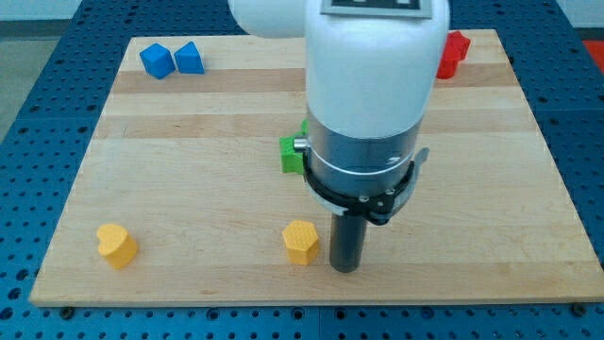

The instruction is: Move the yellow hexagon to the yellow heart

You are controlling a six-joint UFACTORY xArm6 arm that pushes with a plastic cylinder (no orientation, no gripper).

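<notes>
The yellow hexagon [301, 242] lies near the view's bottom, a little left of centre. The yellow heart [117, 245] lies at the view's bottom left, far to the left of the hexagon. My tip [344, 268] rests on the board just to the right of the yellow hexagon, close to it or touching it; I cannot tell which. The white arm body [368, 85] above hides the board's middle.
Two blue blocks [173, 59] sit side by side at the view's top left. A red block [454, 53] sits at the top right, partly behind the arm. A green block [292, 152] shows at the centre, partly hidden by the arm. The wooden board [189, 170] ends just below my tip.
</notes>
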